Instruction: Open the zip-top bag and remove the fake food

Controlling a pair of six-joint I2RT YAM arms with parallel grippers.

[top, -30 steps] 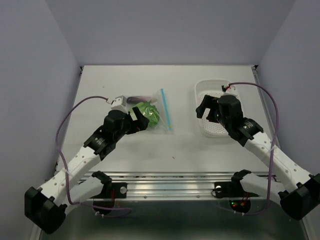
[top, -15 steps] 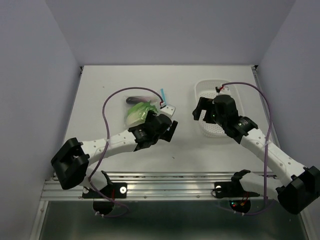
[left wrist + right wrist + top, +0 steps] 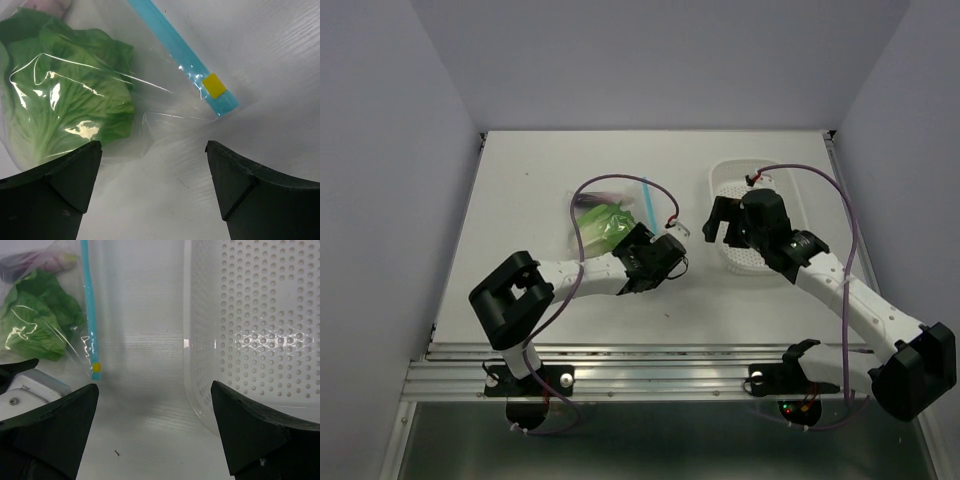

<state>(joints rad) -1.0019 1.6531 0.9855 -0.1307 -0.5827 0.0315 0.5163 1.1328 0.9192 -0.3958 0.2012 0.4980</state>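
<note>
The clear zip-top bag (image 3: 610,213) lies on the table left of centre, and its blue-teal zip strip (image 3: 176,50) ends in a yellow tab. Inside are the green cabbage piece (image 3: 65,100) and the dark purple piece (image 3: 20,260). My left gripper (image 3: 152,147) is open and empty, with its jaws just short of the bag's near corner; in the top view it (image 3: 638,250) sits at the bag's near right side. My right gripper (image 3: 154,387) is open and empty, over bare table between the zip strip (image 3: 89,300) and the basket.
A white perforated basket (image 3: 725,175) stands at the back right, close to my right gripper (image 3: 718,220); its wall (image 3: 250,315) fills the right of the right wrist view. The left wrist camera housing (image 3: 30,385) shows low on the left there.
My left arm has swung right and folded in, so its gripper now sits at the bag's near right corner. The bag lies where it was. My right gripper has moved slightly left.
</note>
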